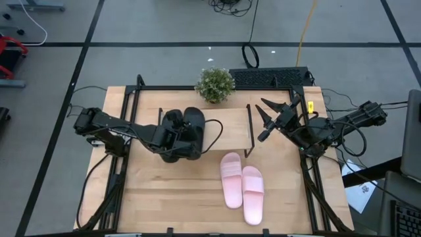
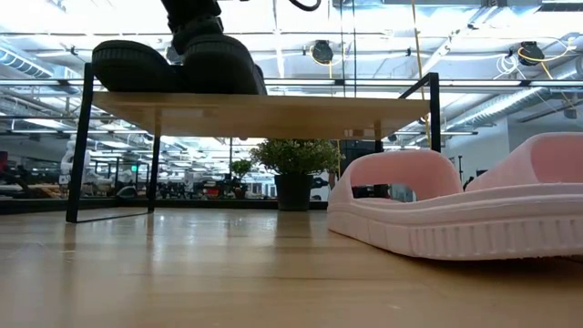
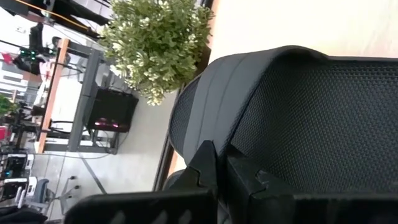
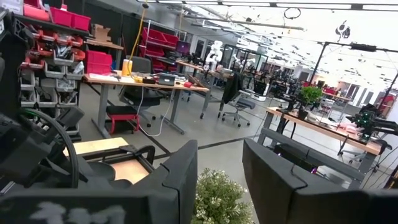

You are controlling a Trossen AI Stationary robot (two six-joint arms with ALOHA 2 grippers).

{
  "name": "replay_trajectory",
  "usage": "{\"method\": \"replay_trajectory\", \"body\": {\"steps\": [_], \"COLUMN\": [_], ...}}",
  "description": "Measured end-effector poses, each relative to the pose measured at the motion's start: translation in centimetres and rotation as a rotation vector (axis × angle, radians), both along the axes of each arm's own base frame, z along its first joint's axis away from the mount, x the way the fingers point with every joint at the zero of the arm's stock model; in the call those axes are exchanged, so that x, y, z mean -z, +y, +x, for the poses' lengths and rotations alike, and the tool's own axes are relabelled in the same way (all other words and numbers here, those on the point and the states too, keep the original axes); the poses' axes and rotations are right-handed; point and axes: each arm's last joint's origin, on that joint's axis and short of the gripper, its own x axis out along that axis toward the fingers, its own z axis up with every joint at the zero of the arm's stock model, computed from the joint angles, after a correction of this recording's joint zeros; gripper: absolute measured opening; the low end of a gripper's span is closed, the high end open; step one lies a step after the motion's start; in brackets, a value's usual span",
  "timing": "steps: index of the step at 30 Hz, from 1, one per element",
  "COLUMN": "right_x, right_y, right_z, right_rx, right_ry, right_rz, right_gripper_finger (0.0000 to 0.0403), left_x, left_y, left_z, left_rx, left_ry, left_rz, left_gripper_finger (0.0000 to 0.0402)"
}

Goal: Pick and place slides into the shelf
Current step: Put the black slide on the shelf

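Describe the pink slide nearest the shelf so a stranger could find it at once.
Start at the shelf, the low wood board on black legs mid-table. Just in front of its right end lie two pink slides side by side. Yours is the left pink slide, set closer to the shelf than the right pink slide.

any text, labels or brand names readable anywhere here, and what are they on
None can be read. The black slides, pink slides and shelf show no lettering. A yellow tag by the right gripper and the room's screens and bins are too small to read.
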Motion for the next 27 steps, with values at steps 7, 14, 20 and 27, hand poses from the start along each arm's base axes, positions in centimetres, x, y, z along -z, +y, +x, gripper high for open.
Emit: {"method": "replay_trajectory", "body": {"steps": [7, 14, 20, 27], "right_x": [0.00, 0.00, 0.00, 0.00], "right_y": [0.00, 0.00, -0.01, -0.01], "right_z": [0.00, 0.00, 0.00, 0.00], "right_rx": [0.001, 0.001, 0.002, 0.002], "right_ry": [0.007, 0.015, 0.019, 0.019], "right_rz": [-0.007, -0.015, -0.019, -0.019], "right_gripper_finger": [0.0116, 0.0116, 0.0116, 0.0116], "left_x": [0.06, 0.09, 0.09, 0.14], "left_y": [-0.25, -0.35, -0.78, -0.87], "left_z": [-0.06, -0.08, -0.16, -0.55], "left_rx": [0.002, -0.002, 0.015, 0.010], "left_ry": [-0.005, -0.011, -0.007, 0.024], "left_rz": [-0.029, -0.043, -0.043, -0.032], "left_gripper_finger": [0.0000, 0.0000, 0.0000, 0.0000]}}
